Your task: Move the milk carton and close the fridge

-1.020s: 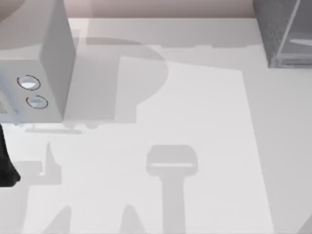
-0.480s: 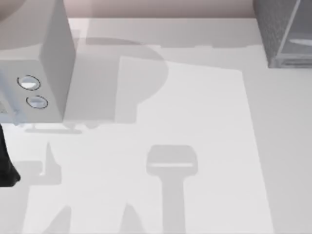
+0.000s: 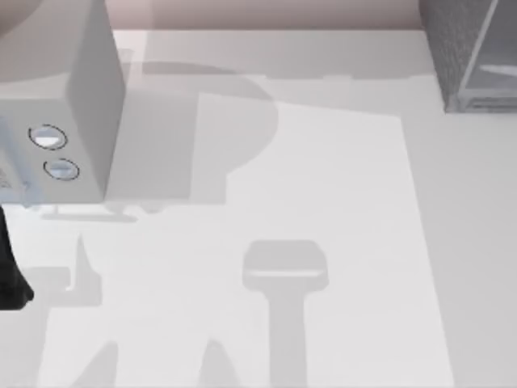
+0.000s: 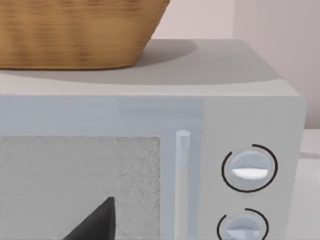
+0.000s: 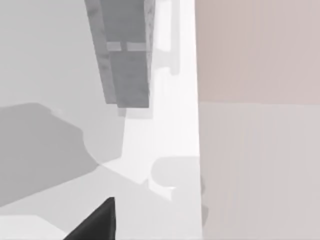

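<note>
The fridge (image 3: 472, 52) stands at the far right corner of the tabletop (image 3: 323, 202), a dark grey speckled cabinet with a lighter grey flat panel on its side facing the tabletop's near edge. The right wrist view sees the same fridge (image 5: 125, 60) from farther off, standing on the pale tabletop (image 5: 165, 125) close to the pinkish wall (image 5: 255, 50).

At the far left corner sits a light grey microwave (image 3: 60, 105) with two round knobs (image 3: 48, 137) on its front. In the left wrist view the microwave (image 4: 150, 115) is close and seen head-on, with its speckled window (image 4: 75, 185), an upright handle (image 4: 182, 180) and the knobs (image 4: 249, 167) one above the other; a wicker basket (image 4: 75, 30) rests on its top.

A dark part of the left arm (image 3: 10, 275) shows at the tabletop's left edge, in front of the microwave. A dark fingertip (image 4: 95, 225) of the left pincer shows before the microwave window, and a dark fingertip (image 5: 95, 225) of the right pincer shows above the tabletop; whether either pincer is spread or pressed together I cannot tell.
</note>
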Robot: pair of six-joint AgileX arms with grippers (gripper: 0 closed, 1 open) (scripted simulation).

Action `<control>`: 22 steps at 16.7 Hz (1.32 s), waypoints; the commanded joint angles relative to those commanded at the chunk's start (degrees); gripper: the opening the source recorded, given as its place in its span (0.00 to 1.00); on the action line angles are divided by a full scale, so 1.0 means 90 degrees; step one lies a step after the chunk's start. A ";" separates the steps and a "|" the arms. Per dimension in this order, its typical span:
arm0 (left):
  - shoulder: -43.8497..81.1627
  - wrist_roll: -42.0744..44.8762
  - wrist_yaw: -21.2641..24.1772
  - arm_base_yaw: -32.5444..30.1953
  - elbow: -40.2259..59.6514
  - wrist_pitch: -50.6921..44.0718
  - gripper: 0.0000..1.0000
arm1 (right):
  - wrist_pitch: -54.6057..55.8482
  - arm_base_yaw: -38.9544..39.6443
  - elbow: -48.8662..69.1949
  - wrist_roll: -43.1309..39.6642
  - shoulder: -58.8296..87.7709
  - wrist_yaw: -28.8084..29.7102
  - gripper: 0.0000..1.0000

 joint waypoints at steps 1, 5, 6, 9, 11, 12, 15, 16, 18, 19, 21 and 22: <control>0.0000 0.0000 0.0000 0.0000 0.0000 0.0000 1.00 | -0.0007 0.0024 -0.0022 0.0009 -0.0017 0.0011 1.00; 0.0000 0.0000 0.0000 0.0000 0.0000 0.0000 1.00 | 0.0401 0.0345 -0.0024 0.0400 -0.0054 0.0166 1.00; 0.0000 0.0000 0.0000 0.0000 0.0000 0.0000 1.00 | 0.0660 0.0573 -0.0017 0.0624 -0.0078 0.0233 1.00; 0.0000 0.0000 0.0000 0.0000 0.0000 0.0000 1.00 | 0.1649 0.1476 0.0033 0.1446 -0.0143 0.0401 1.00; 0.0000 0.0000 0.0000 0.0000 0.0000 0.0000 1.00 | 0.2424 0.2009 0.0084 0.2229 -0.0217 0.0487 1.00; 0.0000 0.0000 0.0000 0.0000 0.0000 0.0000 1.00 | 0.2848 0.2238 0.0114 0.2712 -0.0247 0.0530 1.00; 0.0000 0.0000 0.0000 0.0000 0.0000 0.0000 1.00 | 0.4153 0.2981 0.0127 0.4513 -0.0269 0.0725 1.00; 0.0000 0.0000 0.0000 0.0000 0.0000 0.0000 1.00 | 0.4612 0.3244 0.0106 0.5184 -0.0248 0.0811 1.00; 0.0000 0.0000 0.0000 0.0000 0.0000 0.0000 1.00 | 0.5516 0.3815 0.0036 0.6415 -0.0188 0.0994 1.00; 0.0000 0.0000 0.0000 0.0000 0.0000 0.0000 1.00 | 0.5925 0.4116 -0.0001 0.6940 -0.0145 0.1074 1.00; 0.0000 0.0000 0.0000 0.0000 0.0000 0.0000 1.00 | 0.6633 0.4724 -0.0081 0.7804 -0.0067 0.1205 1.00; 0.0000 0.0000 0.0000 0.0000 0.0000 0.0000 1.00 | 0.6918 0.4989 -0.0116 0.8141 -0.0034 0.1246 1.00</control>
